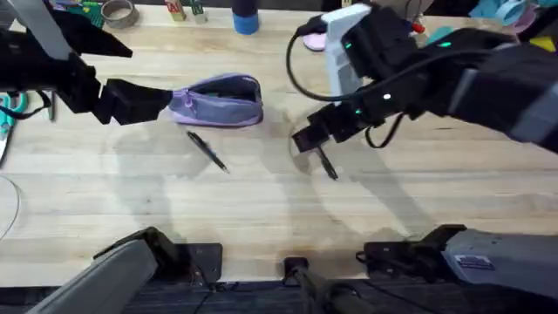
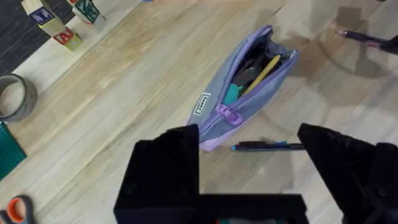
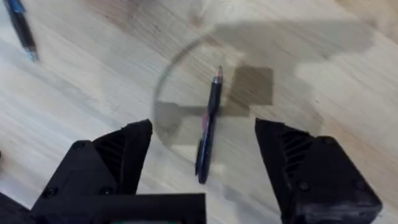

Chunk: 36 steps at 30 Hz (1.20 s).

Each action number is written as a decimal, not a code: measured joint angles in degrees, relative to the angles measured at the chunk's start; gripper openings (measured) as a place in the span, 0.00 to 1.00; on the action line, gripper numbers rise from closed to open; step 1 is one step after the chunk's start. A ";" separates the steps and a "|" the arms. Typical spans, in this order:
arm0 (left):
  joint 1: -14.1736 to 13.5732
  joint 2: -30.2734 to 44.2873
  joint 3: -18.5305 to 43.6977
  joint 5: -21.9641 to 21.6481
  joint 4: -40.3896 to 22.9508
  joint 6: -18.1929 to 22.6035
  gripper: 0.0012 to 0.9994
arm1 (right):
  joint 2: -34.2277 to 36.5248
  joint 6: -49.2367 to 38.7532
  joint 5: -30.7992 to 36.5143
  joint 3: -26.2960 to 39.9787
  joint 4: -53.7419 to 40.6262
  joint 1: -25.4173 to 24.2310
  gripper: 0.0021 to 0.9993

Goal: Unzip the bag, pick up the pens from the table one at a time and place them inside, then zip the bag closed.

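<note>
The bag [image 1: 222, 101] lies unzipped, left gripper [image 2: 249, 155] spread at its end. Right gripper [image 3: 204, 158], fingers spread, hovers over one pen [image 3: 208, 124] beside the bag: the pick-up step. Next it should descend and pinch the barrel.

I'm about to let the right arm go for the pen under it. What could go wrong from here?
1. The pen lies flat on the table between the right gripper's open jaws; if they shut too high, it may roll or skid away.
2. The bag is unzipped, but its opening looks narrow and already holds items, so the pen may catch on the rim.
3. The left gripper hovers open beside the bag's end; nothing visibly pins the bag, so it may shift during insertion.
</note>
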 joint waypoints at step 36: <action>0.00 0.00 0.00 0.00 0.00 0.00 0.99 | 12.72 7.26 10.86 0.26 7.38 5.02 0.36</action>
